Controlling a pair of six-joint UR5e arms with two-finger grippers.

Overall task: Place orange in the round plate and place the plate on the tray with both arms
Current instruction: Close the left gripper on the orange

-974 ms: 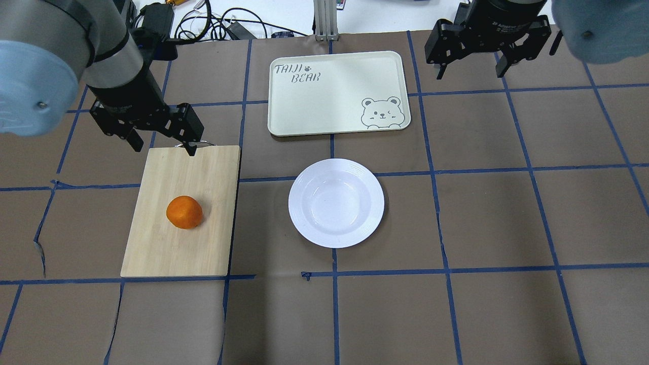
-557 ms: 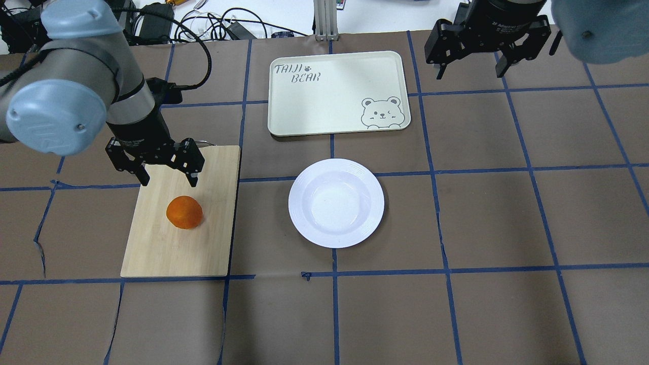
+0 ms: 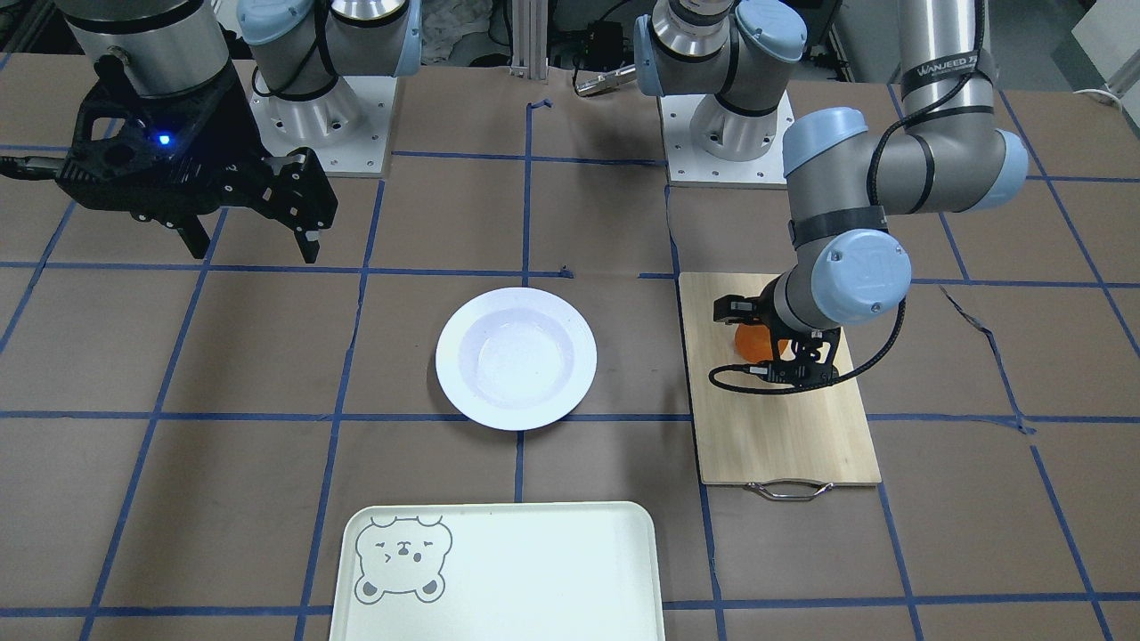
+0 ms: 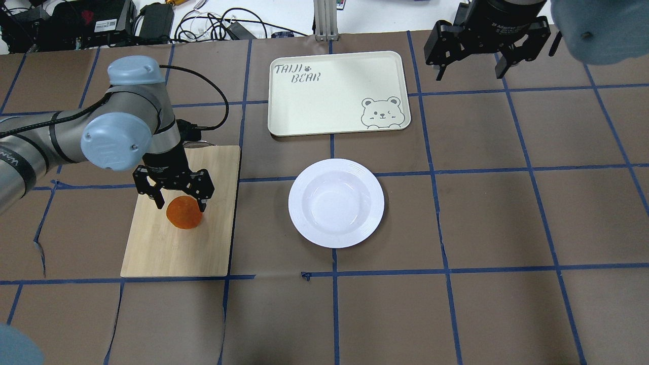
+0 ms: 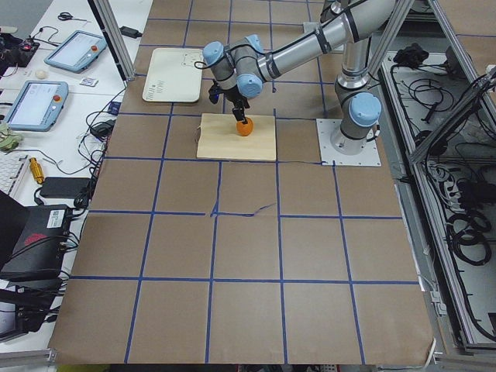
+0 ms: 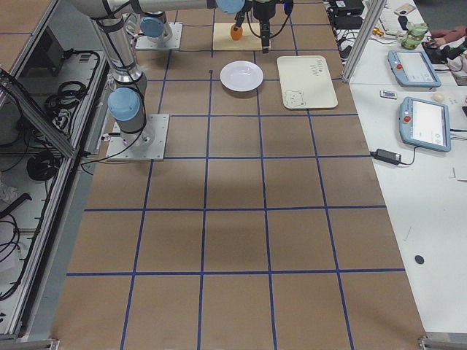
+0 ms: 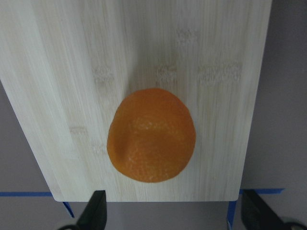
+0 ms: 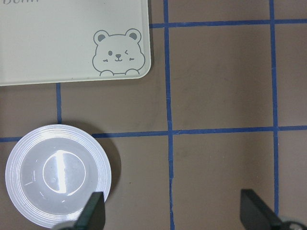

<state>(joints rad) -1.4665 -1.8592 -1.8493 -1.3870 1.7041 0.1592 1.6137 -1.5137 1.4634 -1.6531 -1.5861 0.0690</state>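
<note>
The orange (image 4: 184, 215) lies on a bamboo cutting board (image 4: 175, 251) at the left of the table. My left gripper (image 4: 181, 205) is open and low over it, one finger on each side of the fruit's far half. I cannot tell whether they touch. In the left wrist view the orange (image 7: 151, 135) sits midway ahead of the two fingertips (image 7: 96, 211). The round plate (image 4: 336, 203) is bare in the middle of the table. The tray (image 4: 337, 94) lies just beyond it. My right gripper (image 4: 470, 68) hangs open and high at the far right, holding nothing.
The board's metal handle (image 3: 784, 488) faces the tray side. Cables and boxes (image 4: 203, 23) lie past the table's far edge. Blue tape lines cross the brown table cover (image 4: 456, 228).
My left arm has swung down and toward the near side along the board, bringing the open gripper from the board's far edge to the orange. The right arm, plate and tray have not moved.
</note>
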